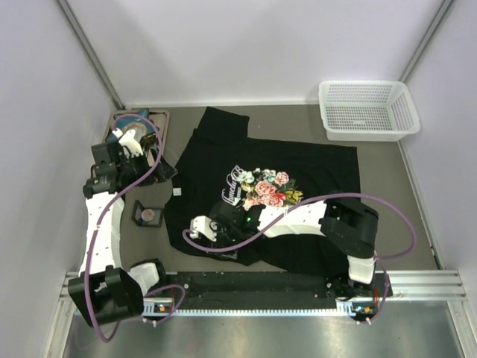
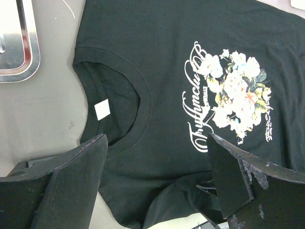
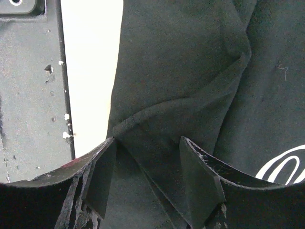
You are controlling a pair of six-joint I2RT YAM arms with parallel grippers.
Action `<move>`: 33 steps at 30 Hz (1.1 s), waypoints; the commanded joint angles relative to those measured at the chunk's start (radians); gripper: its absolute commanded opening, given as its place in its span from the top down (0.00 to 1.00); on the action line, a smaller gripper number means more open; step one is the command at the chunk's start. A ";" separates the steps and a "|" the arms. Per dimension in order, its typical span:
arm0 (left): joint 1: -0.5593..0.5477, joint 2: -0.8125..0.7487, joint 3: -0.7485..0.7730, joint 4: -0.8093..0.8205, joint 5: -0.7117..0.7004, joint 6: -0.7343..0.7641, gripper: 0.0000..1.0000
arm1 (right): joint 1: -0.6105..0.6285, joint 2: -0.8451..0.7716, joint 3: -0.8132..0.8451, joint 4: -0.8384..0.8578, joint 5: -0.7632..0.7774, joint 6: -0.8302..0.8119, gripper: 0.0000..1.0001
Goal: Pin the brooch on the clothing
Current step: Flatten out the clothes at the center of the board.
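Observation:
The clothing (image 1: 298, 171), a black T-shirt with a rose print and white lettering, lies spread on the table. The brooch (image 1: 148, 215), small, round and pinkish, sits in a black square box left of the shirt, apart from both grippers. My left gripper (image 1: 159, 167) hangs open above the shirt's collar (image 2: 143, 100), with nothing between its fingers (image 2: 157, 143). My right gripper (image 1: 197, 227) is low over the shirt's near-left sleeve. In the right wrist view its jaws (image 3: 147, 143) stand apart, with a raised fold of the sleeve (image 3: 171, 119) between them.
A white mesh basket (image 1: 367, 110) stands at the back right. A metal tray (image 1: 159, 119) with a blue dish (image 1: 138, 121) is at the back left, its rim showing in the left wrist view (image 2: 28, 52). The arms' mounting rail (image 1: 261, 283) runs along the near edge.

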 commanded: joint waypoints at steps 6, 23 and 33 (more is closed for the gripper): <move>0.008 -0.022 -0.023 0.035 0.016 0.019 0.09 | 0.030 0.006 0.051 0.036 0.027 0.017 0.48; 0.010 -0.024 -0.023 0.035 0.016 0.023 0.09 | 0.041 -0.119 0.086 -0.027 -0.073 0.044 1.00; 0.011 -0.025 -0.003 0.000 0.008 0.051 0.09 | 0.070 -0.130 0.162 -0.066 -0.470 0.116 1.00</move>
